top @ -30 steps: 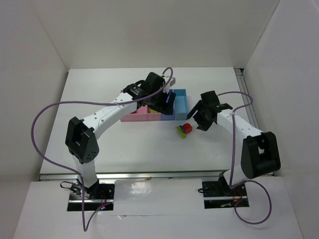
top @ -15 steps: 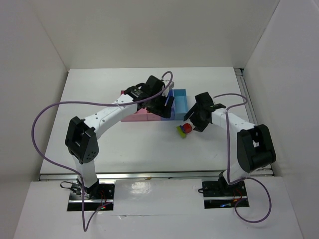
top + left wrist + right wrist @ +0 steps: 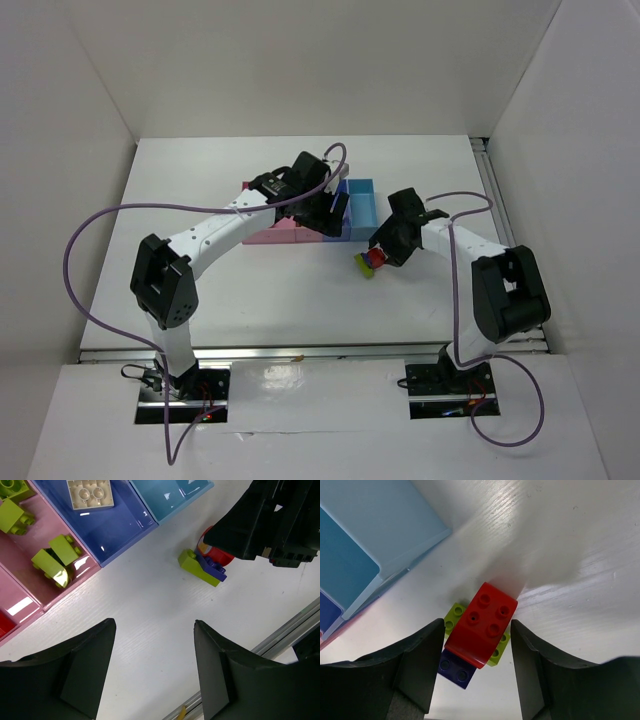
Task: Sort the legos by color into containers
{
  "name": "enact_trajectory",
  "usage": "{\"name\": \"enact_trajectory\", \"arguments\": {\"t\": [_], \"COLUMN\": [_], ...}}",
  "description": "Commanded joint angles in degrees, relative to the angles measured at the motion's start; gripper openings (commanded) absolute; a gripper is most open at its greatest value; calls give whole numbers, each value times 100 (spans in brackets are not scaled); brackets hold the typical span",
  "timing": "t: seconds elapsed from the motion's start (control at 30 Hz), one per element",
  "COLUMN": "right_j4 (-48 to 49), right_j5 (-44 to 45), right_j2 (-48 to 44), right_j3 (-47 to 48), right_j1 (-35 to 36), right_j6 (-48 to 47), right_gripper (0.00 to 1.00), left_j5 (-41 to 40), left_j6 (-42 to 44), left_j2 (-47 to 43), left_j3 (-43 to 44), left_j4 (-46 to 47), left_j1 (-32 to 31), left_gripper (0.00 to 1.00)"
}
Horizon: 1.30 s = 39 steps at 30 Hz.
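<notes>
Robotics lab cell: plain white panel walls (image 3: 300, 70) beyond and flanking left gripper (image 3: 154, 630) and right gripper (image 3: 477, 627); white table (image 3: 250, 290) beneath; purple cables (image 3: 66, 265); aluminium rails at front and right.

Top view: cannot read contents of the containers (image 3: 362, 203). Lose the middle bins under the left hand (image 3: 328, 208); bricks too small. Catch most of the lego clump (image 3: 366, 263) beside the right hand (image 3: 384, 250).

Left wrist: find the red brick (image 3: 220, 556) half masked by that hand, pink bins (image 3: 30, 587) cut at left edge, red scrap (image 3: 3, 625) there unidentifiable.

Right wrist: see the blue brick (image 3: 454, 666) mostly under the red one, light blue bin (image 3: 375, 515) cropped top and left.
</notes>
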Motion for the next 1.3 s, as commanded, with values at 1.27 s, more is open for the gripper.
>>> {"name": "enact_trajectory", "arguments": {"t": [1.27], "right_j4": [-781], "right_j5": [-380], "right_j2": [-2537], "right_j3": [984], "right_j1": [393], "right_j6": [-1759], "right_gripper": [26], "left_j5": [2844], "left_j6": [822], "left_j2": [-519], "left_j3": [623], "left_j4": [-213], "left_j1": [-134], "left_gripper": [91]}}
